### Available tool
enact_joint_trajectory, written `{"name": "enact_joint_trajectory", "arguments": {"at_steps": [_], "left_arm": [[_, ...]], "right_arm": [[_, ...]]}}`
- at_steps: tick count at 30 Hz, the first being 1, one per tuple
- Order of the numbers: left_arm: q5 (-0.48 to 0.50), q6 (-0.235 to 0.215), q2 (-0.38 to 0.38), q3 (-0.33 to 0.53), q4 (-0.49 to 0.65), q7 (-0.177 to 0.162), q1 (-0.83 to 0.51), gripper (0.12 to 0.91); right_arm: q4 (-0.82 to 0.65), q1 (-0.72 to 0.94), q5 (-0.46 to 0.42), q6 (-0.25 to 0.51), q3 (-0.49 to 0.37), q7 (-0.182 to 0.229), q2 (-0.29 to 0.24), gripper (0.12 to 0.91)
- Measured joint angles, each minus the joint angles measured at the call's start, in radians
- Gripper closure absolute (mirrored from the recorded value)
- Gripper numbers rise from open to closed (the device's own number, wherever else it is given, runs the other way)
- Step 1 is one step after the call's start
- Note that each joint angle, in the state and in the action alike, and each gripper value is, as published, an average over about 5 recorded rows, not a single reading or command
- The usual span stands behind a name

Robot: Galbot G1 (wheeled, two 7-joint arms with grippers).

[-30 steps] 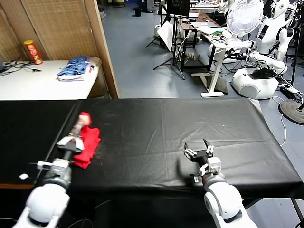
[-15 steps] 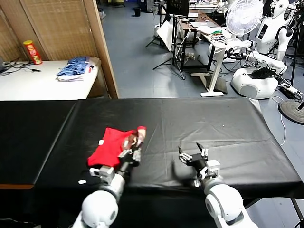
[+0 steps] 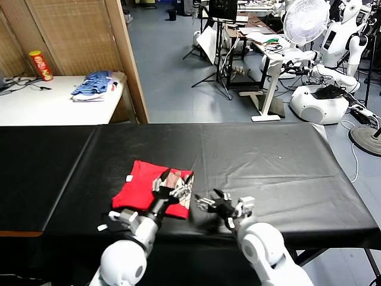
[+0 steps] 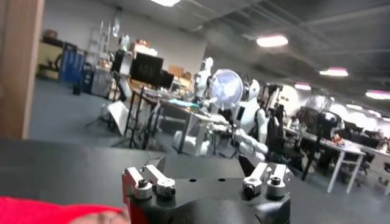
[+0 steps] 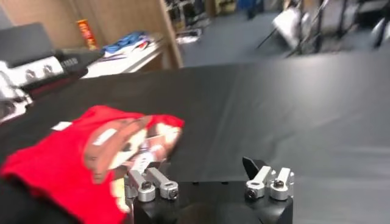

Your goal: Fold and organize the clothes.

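The red T-shirt point(image 3: 141, 189) lies folded flat on the black table point(image 3: 268, 161), left of the middle near the front edge, with its brown and white face print point(image 3: 176, 179) at its right end and a small white tag point(image 3: 128, 178) at its far left corner. My left gripper point(image 3: 173, 188) is open over the shirt's right edge; its wrist view shows red cloth point(image 4: 49, 213) beside the empty jaws point(image 4: 201, 165). My right gripper point(image 3: 218, 204) is open just right of the shirt. In its wrist view the shirt point(image 5: 61, 164) lies beside the open jaws point(image 5: 201, 169).
A blue-and-white pile of clothes point(image 3: 95, 84) and a red can point(image 3: 41, 64) sit on a white side table at the back left. A wooden partition point(image 3: 128, 59) stands behind the table. The right half of the black cloth is bare. Other robots and a fan point(image 3: 306, 21) stand far behind.
My left gripper carried the red shirt from the table's left end toward the middle, laid it flat and let go. My right gripper moved left toward the shirt.
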Motion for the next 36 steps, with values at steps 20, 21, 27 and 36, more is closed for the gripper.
{"name": "enact_joint_trajectory", "arguments": {"at_steps": [20, 21, 27, 36], "left_arm": [[0.071, -0.085, 0.024, -0.055, -0.005, -0.076, 0.09, 0.232], [0.075, -0.087, 0.027, -0.055, -0.001, -0.076, 0.092, 0.232], [0.089, -0.121, 0.046, -0.056, 0.025, -0.072, 0.106, 0.232], [0.072, -0.166, 0.065, -0.062, 0.029, -0.073, 0.146, 0.232]], "right_arm": [[-0.174, 0.072, -0.295, 0.254, -0.023, -0.127, -0.062, 0.878], [-0.17, 0.065, -0.331, 0.283, -0.016, -0.132, -0.08, 0.853], [-0.131, -0.009, -0.524, 0.494, 0.021, -0.126, -0.16, 0.557], [-0.02, -0.176, -0.598, 0.685, 0.108, -0.055, -0.174, 0.233]]}}
